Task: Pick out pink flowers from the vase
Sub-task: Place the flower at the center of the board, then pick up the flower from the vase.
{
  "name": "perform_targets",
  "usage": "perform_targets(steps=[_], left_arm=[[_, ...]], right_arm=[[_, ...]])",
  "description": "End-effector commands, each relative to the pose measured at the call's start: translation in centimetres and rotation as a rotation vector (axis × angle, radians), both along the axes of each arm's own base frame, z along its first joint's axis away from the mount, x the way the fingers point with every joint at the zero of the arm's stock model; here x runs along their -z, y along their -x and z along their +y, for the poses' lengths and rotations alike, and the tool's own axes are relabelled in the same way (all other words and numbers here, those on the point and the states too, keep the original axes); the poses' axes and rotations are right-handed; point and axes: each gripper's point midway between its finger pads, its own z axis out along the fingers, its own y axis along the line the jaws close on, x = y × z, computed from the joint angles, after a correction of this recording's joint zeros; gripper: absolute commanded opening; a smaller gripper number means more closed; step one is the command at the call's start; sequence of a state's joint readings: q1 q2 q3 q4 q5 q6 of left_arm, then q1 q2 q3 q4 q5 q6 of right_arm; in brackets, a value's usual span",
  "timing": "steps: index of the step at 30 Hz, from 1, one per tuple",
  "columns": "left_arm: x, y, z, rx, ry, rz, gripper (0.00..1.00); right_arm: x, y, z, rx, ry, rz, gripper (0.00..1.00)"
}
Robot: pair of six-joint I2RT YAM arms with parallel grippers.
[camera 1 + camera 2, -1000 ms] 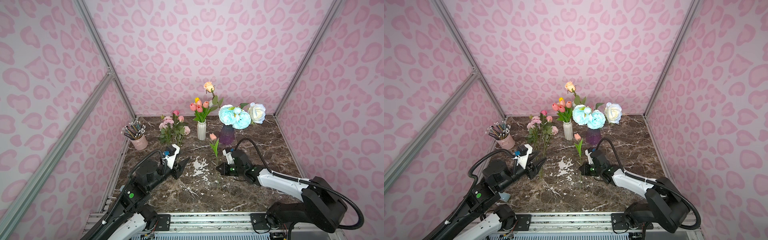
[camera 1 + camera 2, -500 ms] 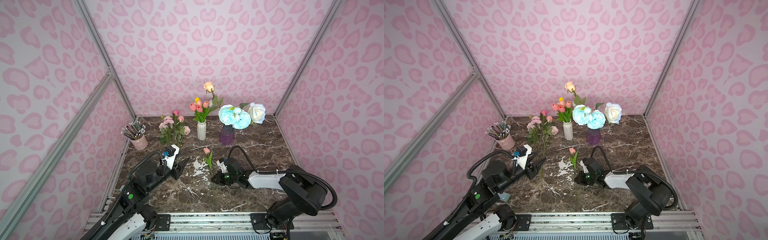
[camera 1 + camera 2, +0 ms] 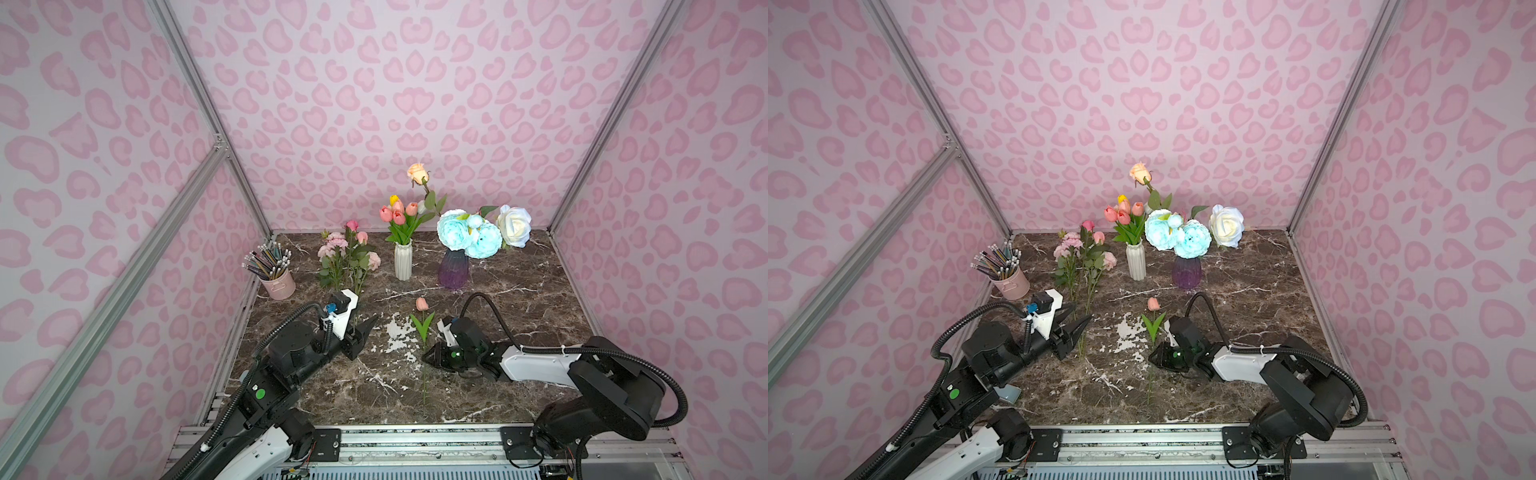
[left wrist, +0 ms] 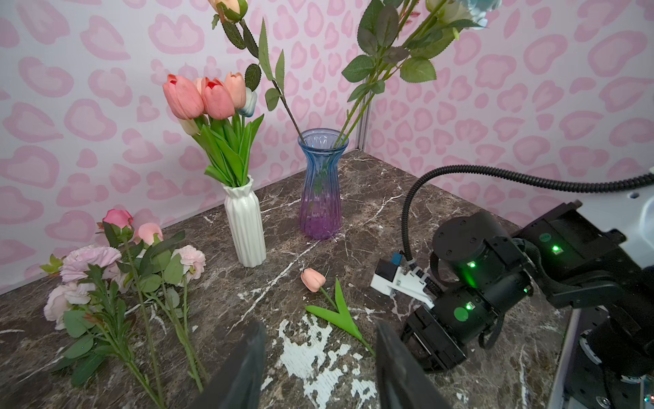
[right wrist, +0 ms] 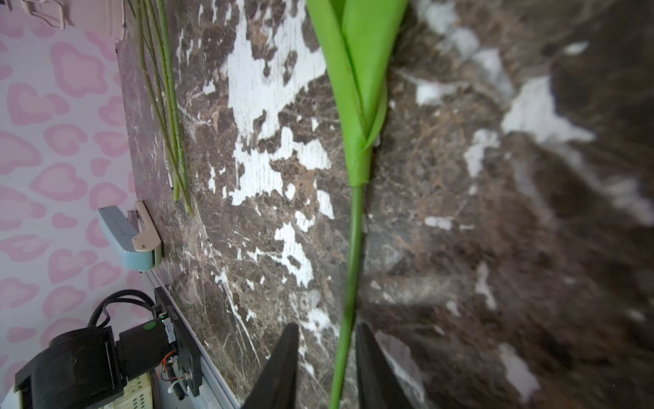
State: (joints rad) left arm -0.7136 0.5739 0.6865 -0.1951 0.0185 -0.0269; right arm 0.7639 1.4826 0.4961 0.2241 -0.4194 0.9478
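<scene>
A salmon-pink tulip [image 3: 422, 303] [image 3: 1153, 303] [image 4: 313, 279] lies on the marble table, its green stem [image 5: 355, 230] running toward the front edge. My right gripper [image 3: 428, 355] [image 3: 1152, 356] [image 5: 326, 325] is low over that stem, open, a jaw on each side with a gap. More pink tulips [image 3: 399, 214] stand in the white ribbed vase [image 3: 403, 262] [image 4: 244, 226]. A pile of pink flowers [image 3: 347, 249] [image 4: 106, 269] lies at the back left. My left gripper [image 3: 368, 324] [image 3: 1081, 312] [image 4: 322, 325] hovers open and empty by their stem ends.
A purple glass vase [image 3: 453, 270] holds blue peonies [image 3: 465, 237], a white rose [image 3: 515, 224] and a peach rose [image 3: 415, 172]. A pink cup of pencils [image 3: 277, 282] stands at the left wall. A small blue-and-white object [image 3: 1007, 392] lies at the front left edge.
The right gripper brought the tulip down and toward the front, laid it on the table, and opened its jaws off the stem. The left arm has not moved.
</scene>
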Motion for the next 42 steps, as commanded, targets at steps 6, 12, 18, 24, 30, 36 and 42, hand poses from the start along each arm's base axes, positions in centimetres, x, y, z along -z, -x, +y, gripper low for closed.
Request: perform_targets(steps=[6,12,18,24,30,36,42], left_arm=[[0.4,-0.5,0.1,-0.022,-0.021,0.007,0.52],[0.9,-1.5,-0.4,-0.038,-0.022,0.027,0.52],[-0.5,-3.2,-1.7,-0.044,-0.001,0.027,0.53],[-2.3,-7.3,-3.6,-0.076,0.04,0.035,0.54],[-3.2,-13.9,-4.2,-0.14,0.112,0.026,0.58],[-2.3,-19.4,-5.1,-0.119,0.078,-0.05,0.6],[-0.7,-23.6,-5.0,-0.125,0.085,-0.083,0.47]], right_arm=[[-4.0,-2.3,-1.7,0.01,0.125,-0.217,0.37],[-11.5,-5.1,-1.7,0.042,0.095,-0.559,0.39],[-16.3,-6.4,-1.2,0.063,0.028,-0.889,0.39],[-17.9,-5.8,-1.9,0.082,-0.031,-1.206,0.39],[-16.9,-4.8,-1.9,0.061,-0.038,-1.347,0.4],[-16.0,-4.9,-2.3,0.109,-0.003,-1.425,0.39],[-14.6,-5.0,-0.6,0.03,-0.021,-1.419,0.39]])
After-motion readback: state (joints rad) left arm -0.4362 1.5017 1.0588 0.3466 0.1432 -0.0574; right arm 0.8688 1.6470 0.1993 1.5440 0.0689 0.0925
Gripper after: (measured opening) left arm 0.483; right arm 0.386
